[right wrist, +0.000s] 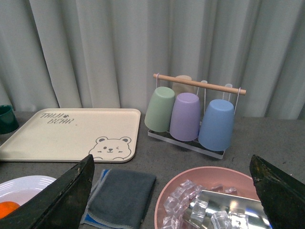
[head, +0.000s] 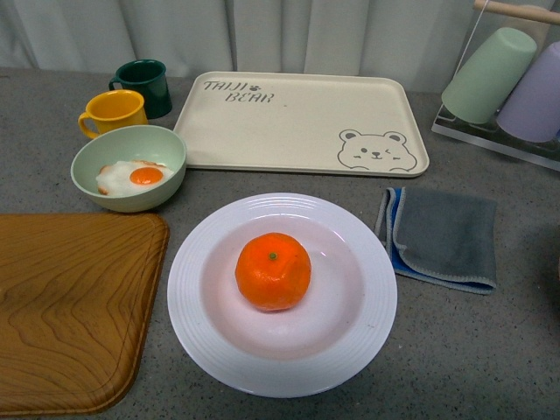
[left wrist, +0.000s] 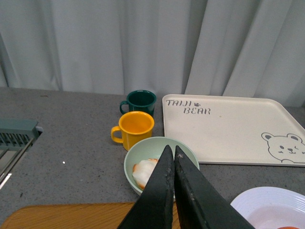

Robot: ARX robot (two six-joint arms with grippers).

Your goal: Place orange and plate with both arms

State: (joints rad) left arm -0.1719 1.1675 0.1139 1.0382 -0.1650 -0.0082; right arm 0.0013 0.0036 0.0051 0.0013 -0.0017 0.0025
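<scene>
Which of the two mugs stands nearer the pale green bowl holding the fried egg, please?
The yellow mug, right beside the rim of the pale green bowl; the dark green mug stands behind it, farther toward the curtain.

bright orange mandarin, white ridged plate, pale green bowl, cream bear-print tray

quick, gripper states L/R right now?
Left gripper: shut, nothing between its fingers.
Right gripper: open wide, holding nothing.
</scene>
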